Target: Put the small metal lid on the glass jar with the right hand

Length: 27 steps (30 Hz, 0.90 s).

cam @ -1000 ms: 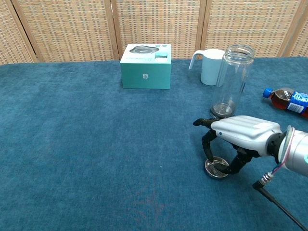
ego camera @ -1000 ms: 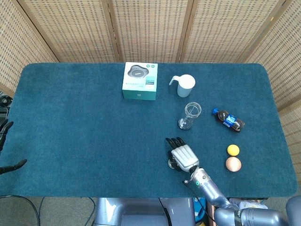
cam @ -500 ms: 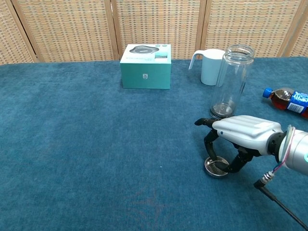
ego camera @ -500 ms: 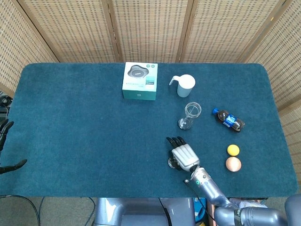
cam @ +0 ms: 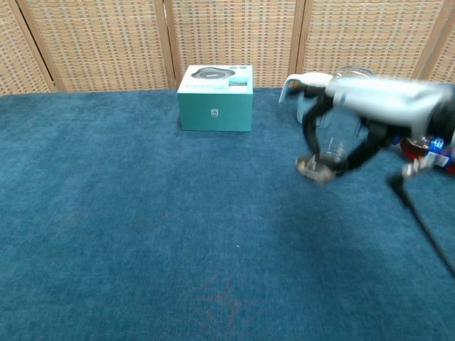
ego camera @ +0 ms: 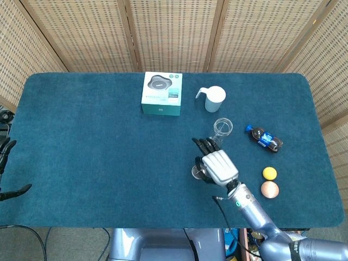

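Chest view is showing the right hand [cam: 370, 106] carrying the small metal lid [cam: 314, 168] clear of the table [cam: 142, 234], pinched at its rim between dark fingers curled down beneath the pale, smooth back of the hand; the frame is motion-blurred, so the exact contact points are not resolving. The lid is hanging just in front of the lower part of the glass jar [cam: 341, 135], which is standing upright and open-mouthed behind the hand. Judging progress: the pickup is looking done; raising the lid to the jar's mouth, centring it and setting it down are what is remaining. In the head view the right hand [ego camera: 217, 166] is covering only part of the lid [ego camera: 196, 172], with the jar [ego camera: 222, 127] just beyond the fingertips. Materials: the lid is reading as a shallow, shiny round disc with a raised rim; the jar is a tall clear cylinder with a narrowed neck; the table is wearing a napped dark-blue cloth. The left hand [ego camera: 6, 168] is hovering at the table's left edge with dark fingers apart, holding nothing.
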Each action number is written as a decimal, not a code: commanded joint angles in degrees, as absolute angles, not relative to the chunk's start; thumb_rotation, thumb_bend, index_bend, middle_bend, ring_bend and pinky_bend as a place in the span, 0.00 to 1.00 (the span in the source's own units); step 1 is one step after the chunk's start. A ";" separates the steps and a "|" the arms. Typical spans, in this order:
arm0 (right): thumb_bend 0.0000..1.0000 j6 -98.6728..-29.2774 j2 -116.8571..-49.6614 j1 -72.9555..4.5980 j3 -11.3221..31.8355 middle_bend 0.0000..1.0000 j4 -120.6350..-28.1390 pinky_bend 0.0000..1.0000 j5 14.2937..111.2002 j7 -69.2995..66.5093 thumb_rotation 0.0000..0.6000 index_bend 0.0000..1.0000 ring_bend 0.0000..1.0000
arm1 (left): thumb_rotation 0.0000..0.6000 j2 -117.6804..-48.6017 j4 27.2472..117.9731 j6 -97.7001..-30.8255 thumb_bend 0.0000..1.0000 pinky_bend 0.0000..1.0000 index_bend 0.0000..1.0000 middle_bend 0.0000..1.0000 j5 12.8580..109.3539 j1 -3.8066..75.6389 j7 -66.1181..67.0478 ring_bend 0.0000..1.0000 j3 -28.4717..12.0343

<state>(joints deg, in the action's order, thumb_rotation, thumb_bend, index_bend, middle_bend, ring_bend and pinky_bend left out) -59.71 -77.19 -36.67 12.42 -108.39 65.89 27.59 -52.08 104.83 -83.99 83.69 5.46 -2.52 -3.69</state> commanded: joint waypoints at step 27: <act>0.59 -62.20 -72.82 -46.31 21.40 0.00 -98.23 0.00 42.73 29.19 1.00 0.65 0.00 | 1.00 -52.51 104.92 -82.90 0.08 0.00 0.00 0.00 82.46 6.13 -1.52 0.00 -3.97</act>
